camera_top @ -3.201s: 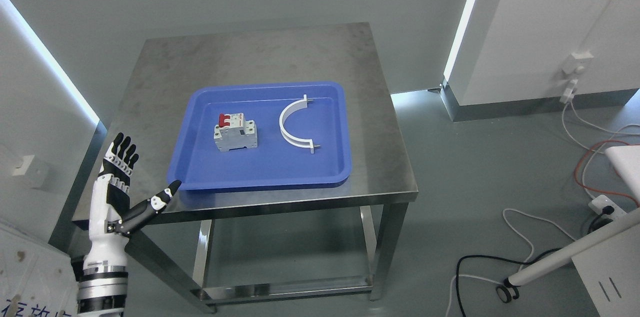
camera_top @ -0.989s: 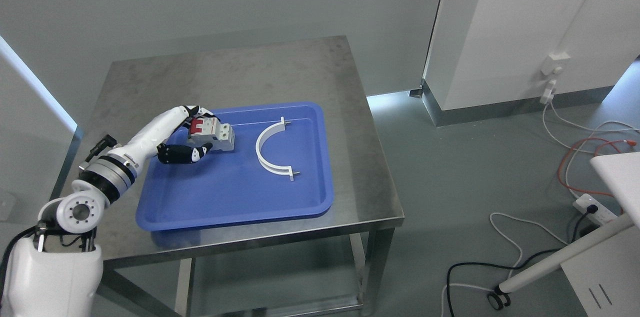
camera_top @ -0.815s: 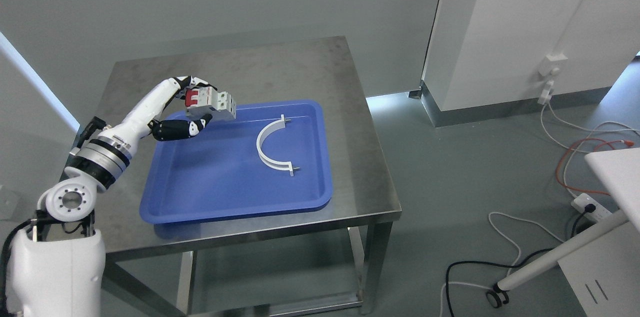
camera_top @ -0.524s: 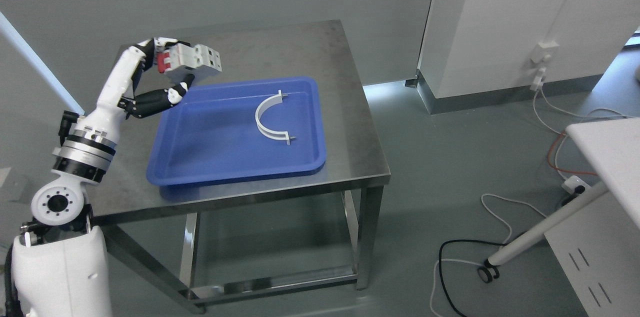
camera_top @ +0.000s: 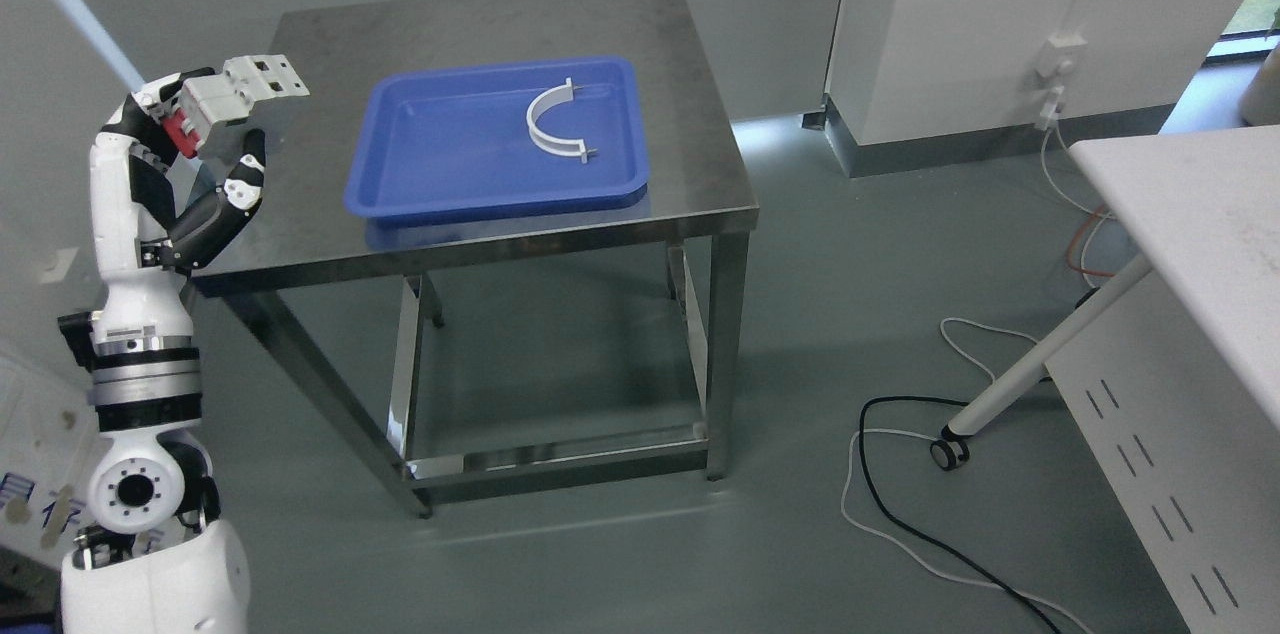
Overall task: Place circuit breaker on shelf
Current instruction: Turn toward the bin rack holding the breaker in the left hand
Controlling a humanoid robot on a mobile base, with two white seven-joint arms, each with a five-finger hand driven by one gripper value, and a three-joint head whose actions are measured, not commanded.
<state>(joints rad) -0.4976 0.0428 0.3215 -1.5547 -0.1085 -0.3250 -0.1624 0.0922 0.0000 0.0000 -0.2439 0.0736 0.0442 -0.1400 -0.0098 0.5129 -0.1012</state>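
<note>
No readable text from my feed. Blue characters on a white sign (camera_top: 25,504) at 8 o'clock are cut off and illegible; circuit breaker (camera_top: 235,99) markings too small to read.

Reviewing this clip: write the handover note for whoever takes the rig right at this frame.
Left hand: shut on the circuit breaker, held up off the left edge of the steel table.
Right hand: not in view.
Blue tray: on the table, holding only the white curved bracket.
Done: breaker is grasped and out of the tray.
Left: carry it to the shelf and set it down; no shelf is plainly visible in this view.
</note>
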